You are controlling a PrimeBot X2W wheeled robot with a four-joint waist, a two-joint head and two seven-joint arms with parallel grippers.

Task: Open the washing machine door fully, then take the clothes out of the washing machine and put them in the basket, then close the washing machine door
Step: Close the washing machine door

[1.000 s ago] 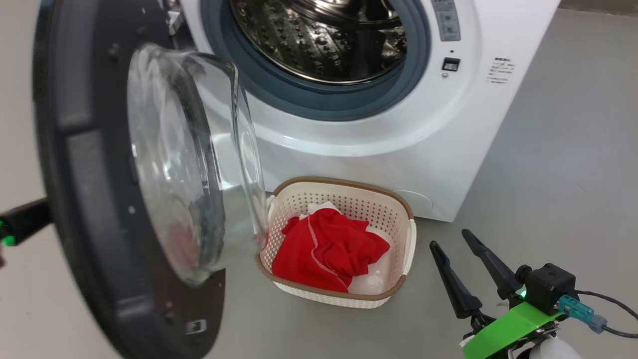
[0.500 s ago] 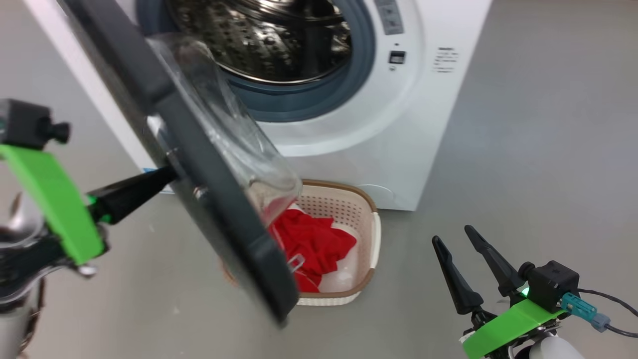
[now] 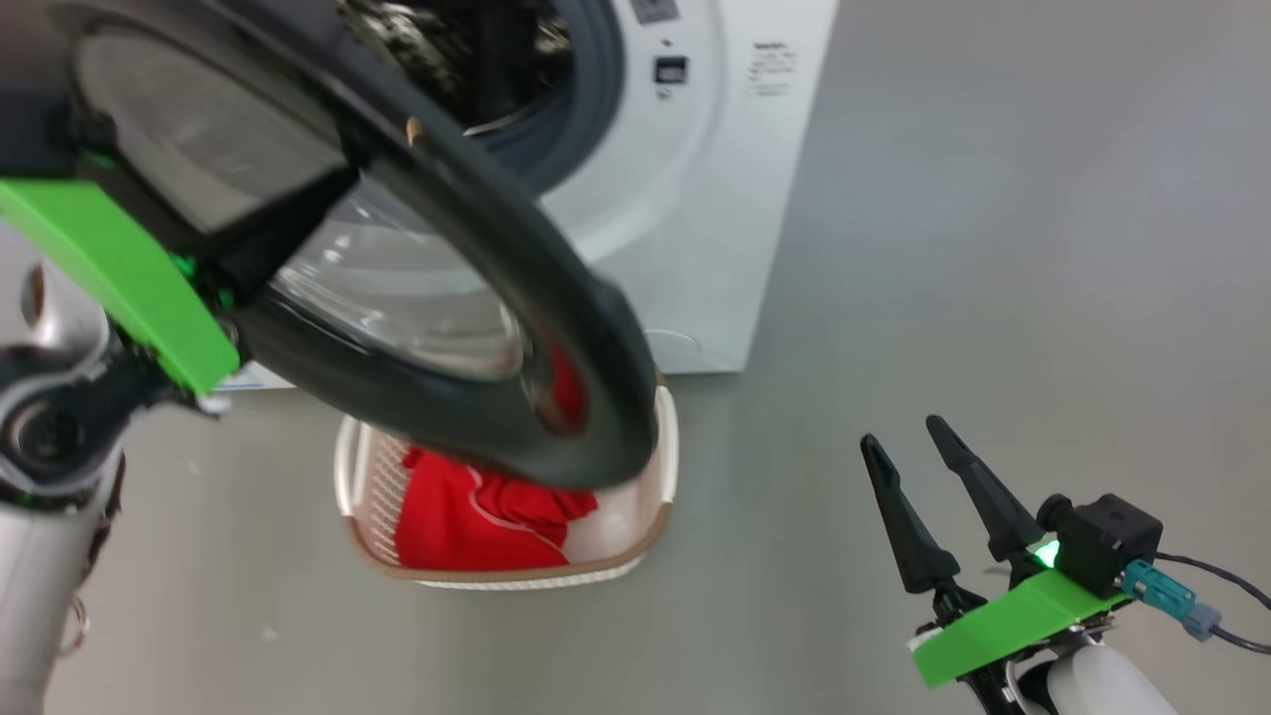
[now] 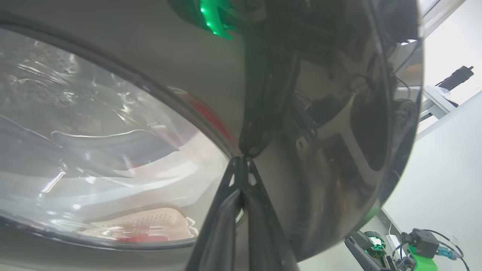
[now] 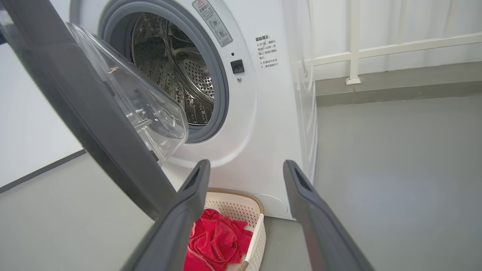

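The washing machine door (image 3: 516, 248), with its black rim and bulging glass, stands half open in front of the washing machine (image 3: 715, 199). My left gripper (image 4: 244, 157) is shut, and its fingertips press against the door's glossy outer rim (image 4: 320, 113). The left wrist (image 3: 129, 288), wrapped in green tape, is at the left of the head view. The basket (image 3: 663, 447) stands on the floor under the door, holding red clothes (image 3: 467, 521) (image 5: 214, 241). My right gripper (image 3: 902, 433) (image 5: 246, 165) hangs open and empty to the right of the basket. The steel drum (image 5: 177, 75) looks empty.
Grey floor (image 3: 993, 248) spreads wide to the right of the machine. A white railing (image 5: 354, 45) and a low ledge run along the back wall. The basket (image 5: 260, 226) sits close to the machine's front panel.
The door has swung from wide open towards the machine, with my shut left gripper behind it. The head camera has turned right. The right gripper has moved to the right and stayed open.
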